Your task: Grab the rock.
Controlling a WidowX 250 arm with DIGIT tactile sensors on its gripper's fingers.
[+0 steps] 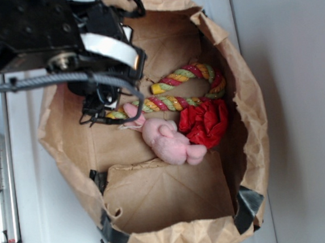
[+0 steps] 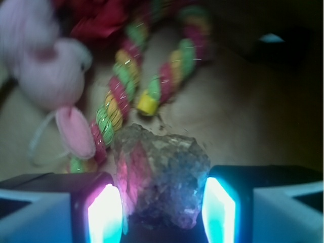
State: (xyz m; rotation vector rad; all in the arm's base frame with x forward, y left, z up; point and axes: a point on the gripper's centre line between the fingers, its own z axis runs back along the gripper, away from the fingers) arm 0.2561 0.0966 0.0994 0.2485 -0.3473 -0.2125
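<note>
The rock sat between the glowing pads of the gripper, apparently clamped on it, in the paper bag. The rope toy lay at eleven o'clock. Grasp seemed made; lifting straight up came next.

Brown paper bag holds pink plush bunny, red cloth ball, striped rope.

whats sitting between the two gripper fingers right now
In the wrist view, the rock sits between the gripper's lit fingers, filling most of the gap. In the exterior view, the arm hides it.
</note>
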